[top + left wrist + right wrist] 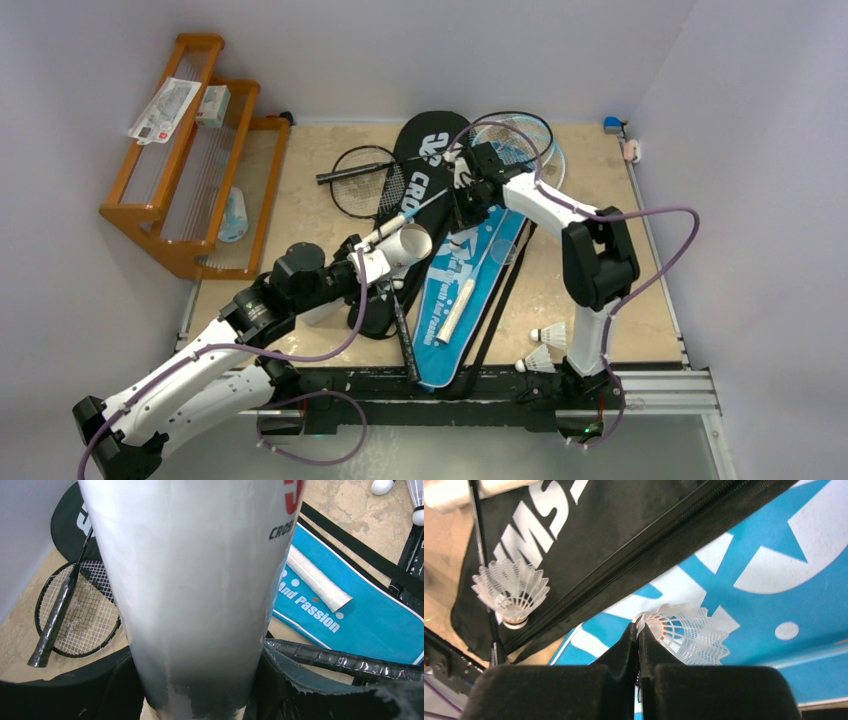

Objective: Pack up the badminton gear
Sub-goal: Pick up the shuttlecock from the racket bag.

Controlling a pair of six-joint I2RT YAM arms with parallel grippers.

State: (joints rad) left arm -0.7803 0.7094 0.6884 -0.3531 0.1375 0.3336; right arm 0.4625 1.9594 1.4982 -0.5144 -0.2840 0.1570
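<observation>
My left gripper (375,262) is shut on the white tube (405,245) and holds it tilted above the black "CROSSWAY" cover (420,165). The tube (195,580) fills the left wrist view. My right gripper (468,205) hangs over the blue "SPORT" cover (470,290). In the right wrist view this gripper (638,627) is shut on the cork of a white shuttlecock (684,632). A second shuttlecock (511,592) lies on the black cover (599,540). A black racket (365,180) lies at the back left, and a light-blue racket (520,140) at the back.
Two more shuttlecocks (548,336) (536,362) lie on the table near the right arm's base. A white racket handle (320,582) lies on the blue cover (360,620). The orange wooden rack (190,160) stands at the left wall.
</observation>
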